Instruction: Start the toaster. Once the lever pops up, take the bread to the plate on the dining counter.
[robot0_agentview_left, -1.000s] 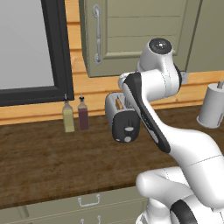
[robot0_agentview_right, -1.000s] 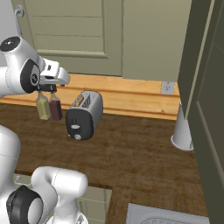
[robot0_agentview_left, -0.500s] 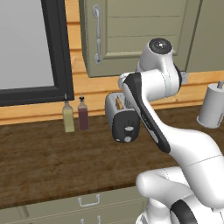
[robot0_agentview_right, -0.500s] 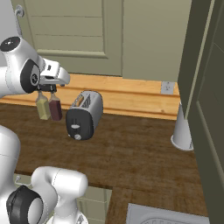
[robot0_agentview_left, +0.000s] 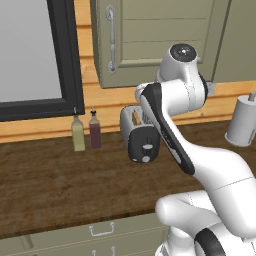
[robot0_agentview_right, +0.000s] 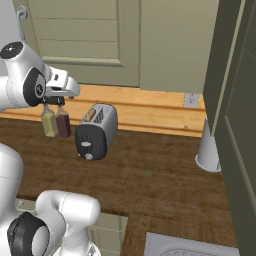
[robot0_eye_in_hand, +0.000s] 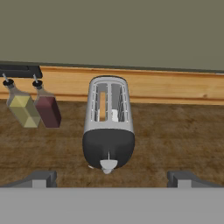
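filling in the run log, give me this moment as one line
phase: approach | pincer: open, empty, above toaster | bread: in left slot | lever: not yet pressed | counter: two bottles left of toaster

from behind the arm on its left, we look forward and down across the bench (robot0_agentview_left: 45, 190) at the toaster (robot0_agentview_left: 142, 137) and two bottles (robot0_agentview_left: 85, 132) by the wall. from the right rear we see the same toaster (robot0_agentview_right: 96, 131) and bottles (robot0_agentview_right: 56, 122), a little farther off. from the hand camera we look steeply down on the toaster (robot0_eye_in_hand: 108, 127), close.
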